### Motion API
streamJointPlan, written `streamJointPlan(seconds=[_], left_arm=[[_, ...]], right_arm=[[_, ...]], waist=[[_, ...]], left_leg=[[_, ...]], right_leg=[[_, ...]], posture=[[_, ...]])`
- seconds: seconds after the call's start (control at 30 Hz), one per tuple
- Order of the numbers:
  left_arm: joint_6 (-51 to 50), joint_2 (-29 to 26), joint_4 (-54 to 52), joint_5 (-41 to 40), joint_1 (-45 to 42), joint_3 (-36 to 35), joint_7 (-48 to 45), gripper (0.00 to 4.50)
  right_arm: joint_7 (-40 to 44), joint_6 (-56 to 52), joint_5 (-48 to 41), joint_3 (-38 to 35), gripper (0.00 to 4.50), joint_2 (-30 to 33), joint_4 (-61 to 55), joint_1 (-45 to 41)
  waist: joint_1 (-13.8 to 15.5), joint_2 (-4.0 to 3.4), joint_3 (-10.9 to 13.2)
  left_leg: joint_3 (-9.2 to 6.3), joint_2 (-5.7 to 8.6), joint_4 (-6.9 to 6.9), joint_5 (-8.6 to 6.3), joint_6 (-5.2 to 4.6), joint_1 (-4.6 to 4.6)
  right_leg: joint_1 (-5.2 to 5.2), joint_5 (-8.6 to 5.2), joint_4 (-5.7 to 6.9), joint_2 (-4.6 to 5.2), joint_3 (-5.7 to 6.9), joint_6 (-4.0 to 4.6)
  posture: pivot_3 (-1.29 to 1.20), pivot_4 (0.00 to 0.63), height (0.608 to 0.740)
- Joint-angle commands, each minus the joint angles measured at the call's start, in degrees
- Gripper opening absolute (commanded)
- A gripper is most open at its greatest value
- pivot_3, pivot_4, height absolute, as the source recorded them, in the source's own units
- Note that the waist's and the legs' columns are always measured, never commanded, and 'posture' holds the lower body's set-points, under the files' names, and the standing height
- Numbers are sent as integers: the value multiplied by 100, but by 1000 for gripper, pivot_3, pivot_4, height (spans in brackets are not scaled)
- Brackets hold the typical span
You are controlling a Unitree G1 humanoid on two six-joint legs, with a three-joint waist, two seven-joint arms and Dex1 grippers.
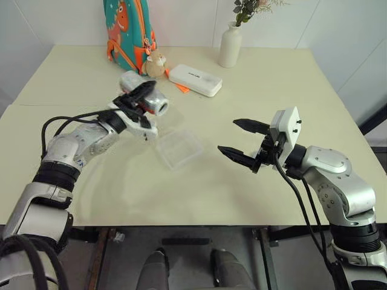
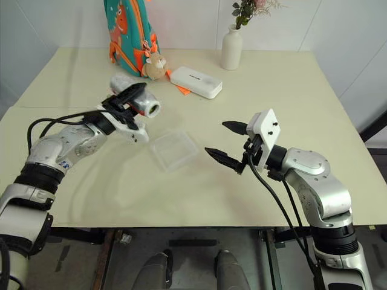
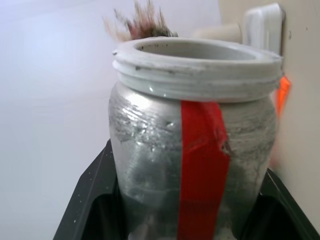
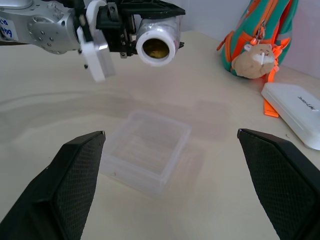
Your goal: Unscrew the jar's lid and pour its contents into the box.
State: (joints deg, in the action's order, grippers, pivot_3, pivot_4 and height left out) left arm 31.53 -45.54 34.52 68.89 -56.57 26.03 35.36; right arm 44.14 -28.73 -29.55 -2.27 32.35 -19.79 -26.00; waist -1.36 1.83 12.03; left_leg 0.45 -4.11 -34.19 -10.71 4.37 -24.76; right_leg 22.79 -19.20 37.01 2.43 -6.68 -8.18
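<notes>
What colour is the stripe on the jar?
Red, running down the silvery jar; clearest in the left wrist view.

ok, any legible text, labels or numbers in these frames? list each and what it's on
Dark print on the white case's lid: too small to read.
Blue characters on the left arm's silver link: cut off at the frame edge, maybe "79", not reliable.
Jar, held in the left gripper's fingers: plain red strip, no text.
Backpack: cartoon picture, no words legible.
Nothing else carries text.

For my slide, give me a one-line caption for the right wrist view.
Left gripper holds the open jar tipped on its side above the clear box, between the open right gripper's fingers.
</notes>
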Motion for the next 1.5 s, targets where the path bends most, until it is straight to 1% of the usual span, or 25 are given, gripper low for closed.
streamJointPlan(seconds=[0.03,0.13,0.27,0.37,0.6,0.73,0.77,0.83,0.87,0.9,0.93,0.97,1.0,1.03,1.07,1.13,1.23,1.27,1.37,1.5], left_arm=[[-378,-48,123,1006,-522,573,1228,1966],[-587,-4,300,1399,-799,937,1669,1966],[-599,3,656,1531,-1025,1226,1956,1966],[-526,-95,679,1522,-1037,1328,2107,1966],[-409,-341,622,1369,-1011,1329,2109,1966],[-95,-358,667,762,-948,1034,1786,1966],[149,-357,726,462,-926,934,1575,1966],[694,-288,1011,-486,-818,582,885,1966],[874,-66,1349,-1745,-625,103,-333,1966],[828,147,1556,-2892,-420,-386,-1405,1966],[525,399,1663,-3998,-208,-885,-2606,1966],[13,657,1638,-5019,-13,-1414,-3650,1966],[-719,892,1542,-5841,120,-1952,-4369,1966],[-1387,1065,1425,-6455,220,-2365,-4925,1966],[-1914,1182,1346,-6947,291,-2802,-5085,1966],[-2891,1253,1410,-7578,310,-3457,-5151,1966],[-3519,1211,1586,-8161,314,-4157,-5150,1966],[-3579,1187,1641,-8287,334,-4344,-5123,1966],[-3085,953,1977,-8221,513,-4583,-4935,1966],[-2709,720,2414,-8085,597,-4654,-4843,1966]], right_arm=[[-124,126,12,-43,4455,-105,-82,-58],[-189,151,58,-55,4455,-187,-47,-63],[-256,184,74,-65,4455,-275,-21,-41],[-289,208,84,-73,4455,-319,-40,17],[-332,289,127,-85,4455,-379,-22,59],[-331,283,126,-96,4455,-373,-67,109],[-334,275,123,-99,4455,-366,-82,125],[-334,260,113,-108,4455,-349,-113,154],[-312,239,88,-121,4455,-321,-158,184],[-285,212,49,-135,4455,-294,-214,218],[-256,190,11,-153,4455,-265,-269,254],[-227,183,-3,-158,4455,-236,-305,274],[-186,192,-4,-153,4455,-200,-331,289],[-146,213,5,-148,4455,-161,-348,302],[-85,261,40,-132,4455,-107,-352,314],[90,397,127,-87,4455,20,-319,345],[395,648,282,6,4455,220,-201,351],[513,757,358,48,4455,298,-151,343],[859,955,484,124,4455,476,93,162],[1042,1046,482,142,4455,538,262,51]], waist=[[6,0,0],[-12,0,0],[-18,0,0],[-5,0,0],[-4,0,0],[11,1,0],[11,1,-1],[2,1,-1],[-6,0,-2],[-6,-6,-5],[-13,-8,-6],[-13,-9,-7],[-17,-8,-6],[-28,-6,-5],[-39,-6,-5],[-63,-2,-3],[-78,-2,-3],[-77,-2,-3],[-30,-1,-4],[-33,2,-5]], left_leg=[[1,0,0,0,0,0],[3,0,6,0,0,-2],[7,-1,11,1,1,-18],[15,0,6,3,5,-45],[20,0,1,5,8,-42],[20,0,-8,7,7,-42],[20,0,-9,7,7,-42],[20,0,-9,7,8,-41],[20,-1,-10,8,9,-40],[20,-1,-9,9,10,-39],[24,0,-8,10,11,-34],[25,-2,-11,11,12,-34],[26,-1,-12,13,13,-32],[25,-2,-15,15,12,-31],[21,-2,-20,17,11,-33],[15,-4,-33,17,10,-35],[3,-4,-49,16,9,-35],[0,-4,-53,16,8,-34],[-5,-3,-77,14,5,-32],[-5,-3,-89,15,-4,-27]], right_leg=[[1,0,0,0,0,0],[7,0,0,-1,0,-1],[31,-1,6,-1,-1,-1],[69,-1,27,0,-8,-1],[75,-2,44,0,-11,-2],[74,-2,50,0,-11,-2],[73,-2,51,0,-11,-1],[73,-2,53,0,-11,-1],[74,-2,57,0,-11,-1],[73,-2,57,0,-11,-1],[71,-2,62,1,-11,0],[73,-3,69,0,-11,2],[72,-4,74,0,-11,3],[72,-4,77,-1,-10,4],[73,-4,83,-2,-9,4],[72,-4,91,-5,-9,4],[65,-3,98,-8,-8,2],[61,-2,98,-8,-6,0],[45,3,97,-7,-3,-6],[30,22,84,-7,-1,-7]], posture=[[0,150,740],[0,150,740],[0,150,740],[0,150,740],[0,150,740],[0,150,740],[0,150,740],[0,150,740],[0,150,740],[0,150,740],[0,150,740],[0,150,740],[0,150,740],[0,150,740],[0,150,740],[0,150,740],[0,150,740],[0,150,740],[0,150,740],[0,150,740]])
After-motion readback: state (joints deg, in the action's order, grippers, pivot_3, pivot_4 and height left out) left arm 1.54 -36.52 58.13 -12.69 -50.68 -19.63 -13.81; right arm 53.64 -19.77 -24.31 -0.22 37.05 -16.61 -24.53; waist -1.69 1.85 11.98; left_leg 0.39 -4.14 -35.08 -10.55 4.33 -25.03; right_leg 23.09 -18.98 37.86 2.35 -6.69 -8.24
